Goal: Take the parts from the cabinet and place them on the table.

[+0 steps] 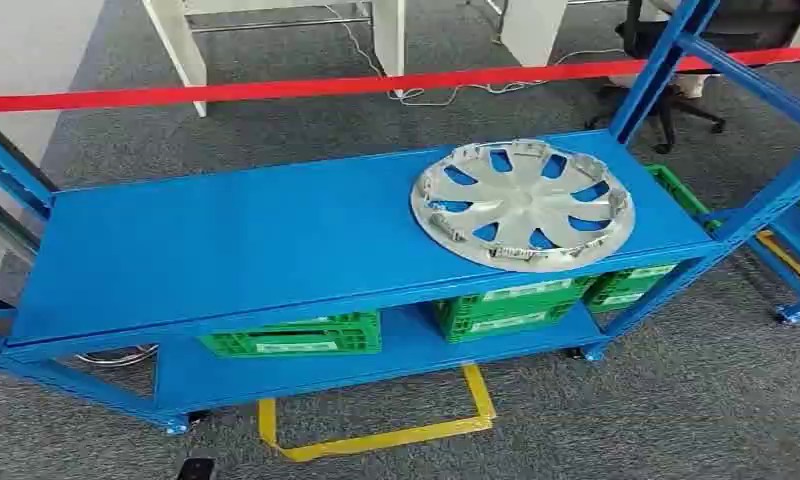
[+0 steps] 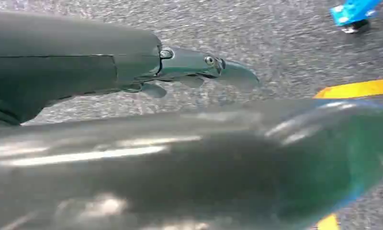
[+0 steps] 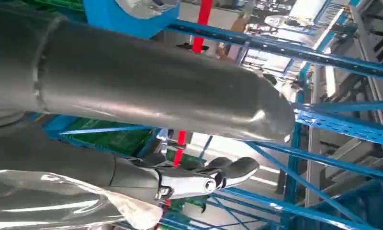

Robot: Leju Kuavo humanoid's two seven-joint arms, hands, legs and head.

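A silver hubcap (image 1: pixel 522 203) lies flat on the right half of the blue cabinet's top shelf (image 1: pixel 226 240). My left hand (image 2: pixel 194 72) hangs over grey carpet with its fingers stretched out and holds nothing. My right hand (image 3: pixel 199 177) is beside blue shelving beams, its fingers loosely extended with nothing in them. Both hands are apart from the hubcap.
Green crates (image 1: pixel 294 335) (image 1: pixel 511 305) stand on the lower shelf. A red barrier tape (image 1: pixel 376 83) runs behind the cabinet. Yellow floor tape (image 1: pixel 376 435) marks the carpet in front of it. More blue racking (image 1: pixel 776 190) stands to the right, and an office chair (image 1: pixel 676 90) is at the back right.
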